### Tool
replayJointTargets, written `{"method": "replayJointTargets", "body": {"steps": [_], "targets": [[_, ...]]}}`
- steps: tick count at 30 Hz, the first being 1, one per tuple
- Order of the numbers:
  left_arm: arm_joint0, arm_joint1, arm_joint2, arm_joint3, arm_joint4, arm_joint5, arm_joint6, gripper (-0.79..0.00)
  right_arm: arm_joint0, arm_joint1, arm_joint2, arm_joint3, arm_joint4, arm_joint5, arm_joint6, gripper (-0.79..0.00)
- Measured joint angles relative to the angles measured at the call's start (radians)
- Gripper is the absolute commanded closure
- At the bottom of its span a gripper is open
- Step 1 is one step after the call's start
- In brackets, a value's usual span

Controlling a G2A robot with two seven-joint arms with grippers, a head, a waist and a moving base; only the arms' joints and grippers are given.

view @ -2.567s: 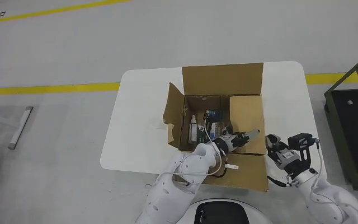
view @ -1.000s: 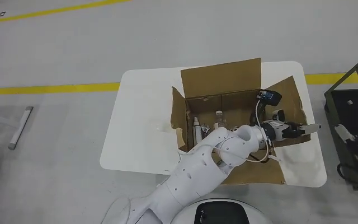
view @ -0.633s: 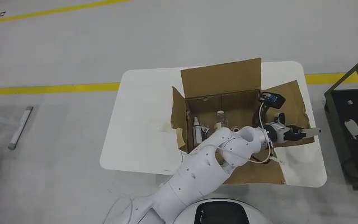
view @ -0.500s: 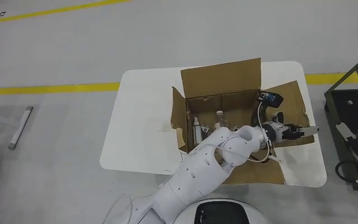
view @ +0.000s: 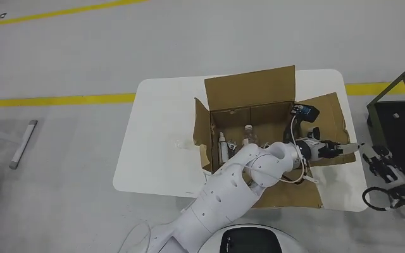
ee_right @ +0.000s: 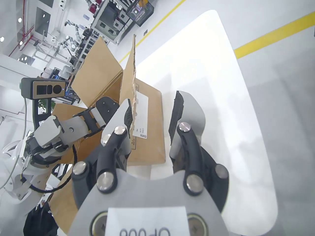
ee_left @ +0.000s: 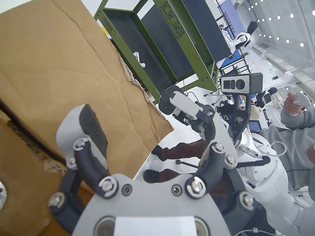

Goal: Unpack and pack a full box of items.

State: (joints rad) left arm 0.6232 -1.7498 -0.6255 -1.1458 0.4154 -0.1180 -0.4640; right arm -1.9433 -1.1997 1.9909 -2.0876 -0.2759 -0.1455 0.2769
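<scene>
A: Where is the box, and what does it hold?

B: An open cardboard box [view: 250, 88] sits on a white desk [view: 158, 139], toward the far right part of it, with all its flaps folded outward. Two small bottles [view: 221, 147] show inside, toward the wall on the robot's left. The left arm lies across the rest of the contents and hides them.

A: And the hands?

B: The left hand [ee_left: 147, 121] hangs over the right flap [view: 330, 109] near its outer edge, fingers spread wide and holding nothing. I cannot tell whether a finger touches the cardboard. The right hand [ee_right: 155, 114] is just off the desk's right edge, near that same flap, about half open and empty.

A: How would these things handle?

B: The flap looks light and fairly stiff, though it probably bends at its crease. Its edge is ragged and torn, so a pinch on sound cardboard away from the tear seems wiser. The bottles look small, light, smooth and round, so they are probably slippery. A grip across the body, below the cap, should hold best.
</scene>
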Motion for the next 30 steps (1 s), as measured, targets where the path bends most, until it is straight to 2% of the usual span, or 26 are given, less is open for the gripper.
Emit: {"method": "replayJointTargets", "body": {"steps": [13, 16, 18, 19, 20, 30], "targets": [[0.016, -0.005, -0.029, 0.001, 0.028, -0.004, -0.014, -0.785, 0.017, -0.006, -0.077, 0.015, -0.028, -0.005, 0.003, -0.336], [0.022, -0.006, -0.035, 0.0, 0.033, -0.005, -0.017, -0.785, 0.017, -0.006, -0.091, 0.009, -0.057, -0.022, 0.005, -0.256], [0.025, -0.006, -0.038, -0.002, 0.036, -0.005, -0.02, -0.785, 0.015, -0.007, -0.101, 0.009, -0.056, -0.02, 0.0, -0.154], [0.027, -0.007, -0.04, -0.003, 0.038, -0.004, -0.02, -0.785, 0.015, -0.008, -0.104, 0.009, -0.055, -0.018, -0.001, -0.028], [0.029, -0.007, -0.042, -0.004, 0.04, -0.004, -0.021, -0.785, 0.015, -0.008, -0.107, 0.009, -0.054, -0.017, -0.002, 0.0], [0.055, 0.005, -0.096, -0.039, 0.072, 0.012, -0.029, -0.785, -0.003, -0.015, -0.118, -0.003, -0.014, 0.011, -0.024, 0.0]]}}
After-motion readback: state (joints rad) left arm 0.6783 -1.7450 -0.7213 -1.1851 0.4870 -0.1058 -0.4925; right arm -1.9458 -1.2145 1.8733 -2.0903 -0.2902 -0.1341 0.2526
